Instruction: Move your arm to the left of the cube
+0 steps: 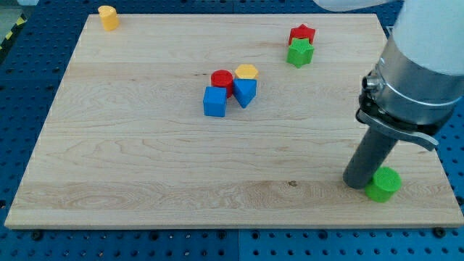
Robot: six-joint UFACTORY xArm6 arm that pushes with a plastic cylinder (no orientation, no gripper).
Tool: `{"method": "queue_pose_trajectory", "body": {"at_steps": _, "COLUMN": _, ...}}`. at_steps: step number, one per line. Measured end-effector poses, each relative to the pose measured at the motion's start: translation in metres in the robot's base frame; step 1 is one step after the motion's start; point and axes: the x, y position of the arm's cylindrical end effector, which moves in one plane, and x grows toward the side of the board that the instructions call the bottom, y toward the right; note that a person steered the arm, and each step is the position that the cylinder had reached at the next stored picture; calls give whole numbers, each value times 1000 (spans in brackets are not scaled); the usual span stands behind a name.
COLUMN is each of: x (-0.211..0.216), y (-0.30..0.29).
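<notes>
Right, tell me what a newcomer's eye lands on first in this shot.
First the big arm at the view's right, its dark rod ending at my tip, right beside a green cylinder near the board's bottom right. Next the tight cluster mid-board: blue cube, red cylinder, yellow block and a second blue block. A red star sits against a green star at the top right; another yellow block is alone top left.

The setting is a robotics laboratory test bench. A pale wooden table (145, 159) lies on a blue perforated base plate (29, 65) with a regular grid of mounting holes. Yellow-and-black hazard tape (10, 36) marks the view's upper left edge. A grey industrial arm housing (420, 72) stands over the table at the view's right.
</notes>
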Motion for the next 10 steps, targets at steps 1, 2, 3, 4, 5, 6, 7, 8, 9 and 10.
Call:
{"method": "queue_pose_trajectory", "body": {"at_steps": 1, "x": 0, "y": 20}}
{"method": "queue_pose_trajectory", "body": {"at_steps": 2, "x": 5, "y": 32}}
{"method": "queue_pose_trajectory", "body": {"at_steps": 3, "x": 14, "y": 32}}
{"method": "queue_pose_trajectory", "body": {"at_steps": 4, "x": -5, "y": -5}}
{"method": "queue_pose_trajectory", "body": {"at_steps": 5, "x": -34, "y": -116}}
{"method": "queue_pose_trajectory", "body": {"at_steps": 6, "x": -64, "y": -248}}
{"method": "queue_pose_trajectory", "body": {"at_steps": 7, "x": -128, "y": -338}}
{"method": "queue_pose_trajectory", "body": {"at_steps": 8, "x": -157, "y": -331}}
{"method": "queue_pose_trajectory", "body": {"at_steps": 9, "x": -157, "y": -292}}
{"method": "queue_pose_trajectory", "body": {"at_steps": 10, "x": -157, "y": -246}}
